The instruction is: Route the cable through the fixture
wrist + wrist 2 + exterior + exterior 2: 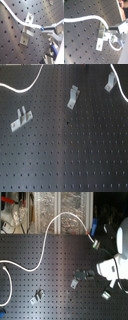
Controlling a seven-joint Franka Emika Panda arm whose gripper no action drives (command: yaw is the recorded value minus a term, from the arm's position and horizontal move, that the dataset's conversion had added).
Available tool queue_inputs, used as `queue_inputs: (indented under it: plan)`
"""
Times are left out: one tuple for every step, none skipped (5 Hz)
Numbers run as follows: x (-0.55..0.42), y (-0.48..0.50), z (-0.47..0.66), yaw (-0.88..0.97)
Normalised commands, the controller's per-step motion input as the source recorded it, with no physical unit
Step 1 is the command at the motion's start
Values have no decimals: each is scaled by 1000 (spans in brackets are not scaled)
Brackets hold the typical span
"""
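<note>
Black perforated breadboard table (pixel 75 159)

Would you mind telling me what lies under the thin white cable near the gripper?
In the first wrist view, the thin white cable crosses a small metal bracket bolted to the black perforated board. The bracket's face beneath the cable is hidden.

black perforated board (pixel 75 159), foil-wrapped panels (pixel 60 212)

White cable (pixel 22 86) curves above three metal brackets (pixel 20 119) (all tilted).
</note>
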Motion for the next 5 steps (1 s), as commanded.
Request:
queue_inputs:
  plan:
    - [-42,-10,1,106]
    - [-329,-16,51,186]
    - [-377,41,88,223]
    - [0,0,0,3]
    - [-274,-26,276,0]
